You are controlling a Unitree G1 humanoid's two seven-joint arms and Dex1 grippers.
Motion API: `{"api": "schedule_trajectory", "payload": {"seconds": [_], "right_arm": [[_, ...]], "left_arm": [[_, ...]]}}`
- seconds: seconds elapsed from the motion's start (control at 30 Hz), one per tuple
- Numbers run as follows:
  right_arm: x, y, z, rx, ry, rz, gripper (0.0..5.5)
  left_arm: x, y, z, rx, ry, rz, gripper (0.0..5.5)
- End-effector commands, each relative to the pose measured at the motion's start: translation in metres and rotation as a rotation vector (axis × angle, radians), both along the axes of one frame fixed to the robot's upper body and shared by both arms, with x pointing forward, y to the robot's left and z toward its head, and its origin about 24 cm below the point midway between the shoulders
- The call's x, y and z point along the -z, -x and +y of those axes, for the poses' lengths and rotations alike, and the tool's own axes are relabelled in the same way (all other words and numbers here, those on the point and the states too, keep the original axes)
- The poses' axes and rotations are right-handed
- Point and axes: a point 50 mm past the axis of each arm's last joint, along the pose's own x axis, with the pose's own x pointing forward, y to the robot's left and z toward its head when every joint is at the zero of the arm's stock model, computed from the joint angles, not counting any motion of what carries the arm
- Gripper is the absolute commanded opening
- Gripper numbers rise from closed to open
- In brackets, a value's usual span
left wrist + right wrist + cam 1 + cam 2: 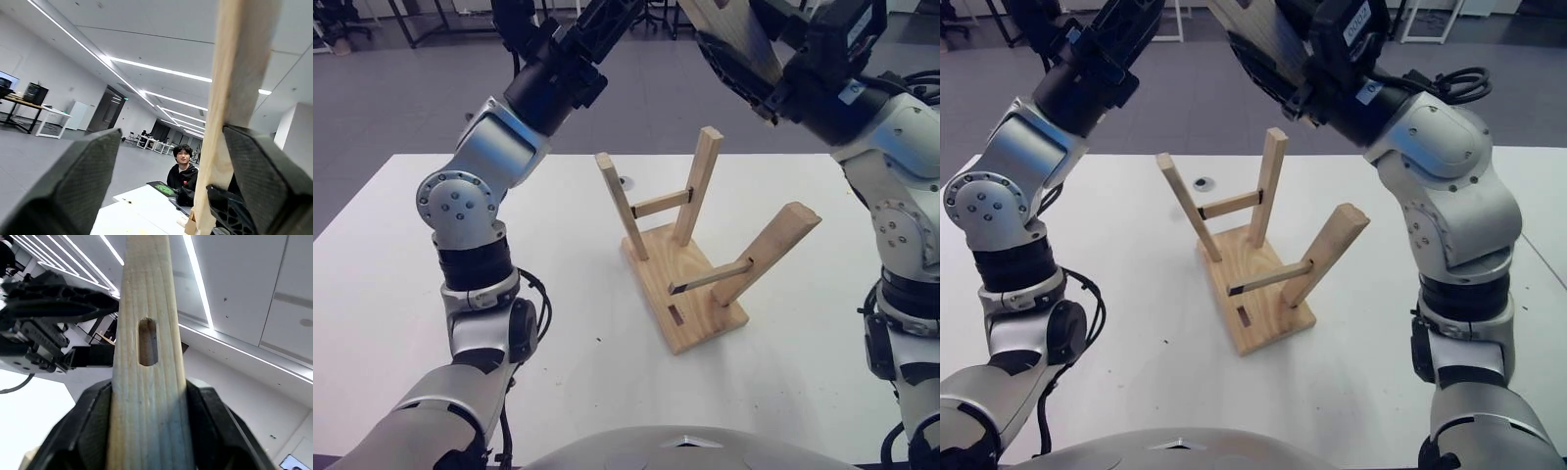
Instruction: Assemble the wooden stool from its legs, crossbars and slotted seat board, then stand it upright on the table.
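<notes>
The slotted seat board [697, 311] lies underside up at mid-table. Three legs [697, 186] rise from it, the right one [766, 253] leaning outward. One crossbar [661, 205] joins the two far legs. Another crossbar [710, 278] juts from the leaning leg out over the board, its other end free. High above the table my right gripper [149, 431] is shut on a fourth wooden leg [736, 34], whose slot [148, 341] faces the wrist camera. My left gripper [161, 191] is raised beside it and open; the leg [234, 98] runs along one of its fingers [259, 181].
The white table [431, 294] has bare room left and right of the stool. A small round fitting [624, 180] sits in the tabletop just behind the far-left leg. Grey floor and office furniture lie beyond the far edge.
</notes>
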Motion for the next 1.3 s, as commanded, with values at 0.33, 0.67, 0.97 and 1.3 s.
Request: {"api": "schedule_trajectory", "payload": {"seconds": [0.33, 0.67, 0.97, 1.3], "right_arm": [[0.008, -0.014, -0.004, 0.03, 0.012, 0.066, 2.07], [0.029, 0.003, 0.007, -0.107, 0.126, 0.153, 2.07], [0.023, -0.002, 0.009, -0.065, 0.101, 0.099, 2.07], [0.027, -0.006, 0.008, -0.022, 0.165, 0.109, 3.02]], "left_arm": [[-0.003, 0.018, -0.001, 0.055, 0.043, -0.025, 3.78], [-0.014, 0.016, 0.005, 0.002, 0.085, -0.077, 2.99], [-0.005, 0.016, 0.003, 0.008, 0.091, -0.053, 1.36], [-0.009, 0.013, 0.01, -0.048, 0.115, -0.074, 1.02]]}}
